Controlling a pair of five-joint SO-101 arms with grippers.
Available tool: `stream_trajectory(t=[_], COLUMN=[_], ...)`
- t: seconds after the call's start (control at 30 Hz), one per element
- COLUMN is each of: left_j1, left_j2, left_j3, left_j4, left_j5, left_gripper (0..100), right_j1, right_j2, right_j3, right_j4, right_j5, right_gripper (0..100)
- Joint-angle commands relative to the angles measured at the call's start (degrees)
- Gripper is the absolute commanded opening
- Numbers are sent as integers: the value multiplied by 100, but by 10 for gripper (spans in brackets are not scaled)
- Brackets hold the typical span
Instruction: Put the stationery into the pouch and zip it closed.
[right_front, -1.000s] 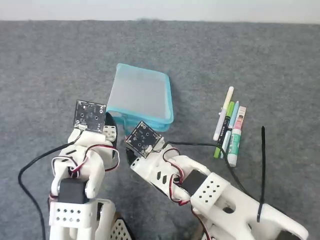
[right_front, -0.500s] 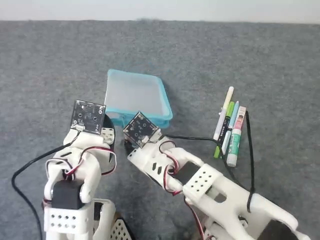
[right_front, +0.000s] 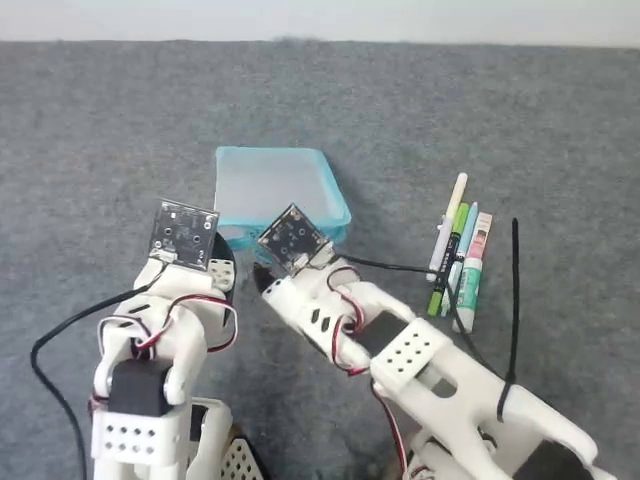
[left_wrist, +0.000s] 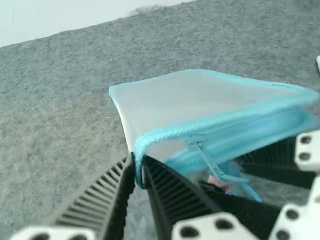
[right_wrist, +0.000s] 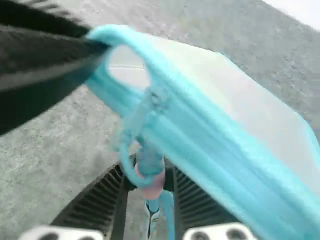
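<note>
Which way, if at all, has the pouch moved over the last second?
Yes. The pouch turned, its far edge swinging left, away from the pens.

- high view: fixed, behind the arms, looks down over tabletop
- wrist views: very close, aimed at pouch zip edge
- all three share pouch

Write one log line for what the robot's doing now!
left claw: shut on pouch corner | right claw: shut on zipper pull | pens: on table, outside pouch
</note>
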Motion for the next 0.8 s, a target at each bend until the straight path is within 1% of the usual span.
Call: stream_trajectory(t=[0.0, 0.17, 0.27, 0.5, 0.63, 0.77], left_j1=[26, 44, 44, 44, 44, 44], left_j2=[-70, -70, -70, -70, -70, -70], left_j3=[119, 558, 743, 1086, 1191, 1209], left_j4=[-440, -870, -1064, -1547, -1758, -1802], left_j5=[-88, -70, -62, -53, -53, -53], left_gripper=[10, 11, 11, 12, 13, 29], right_j1=[400, 1121, 1376, 1393, 1349, 1226], right_j2=[-286, -743, -884, -892, -945, -954], right_j3=[-501, -1521, -2066, -2110, -2110, -2101], right_j4=[1033, 3310, 4136, 4409, 4699, 4954], right_j5=[-105, -70, -70, -53, 97, 220], right_gripper=[6, 6, 6, 6, 6, 6])
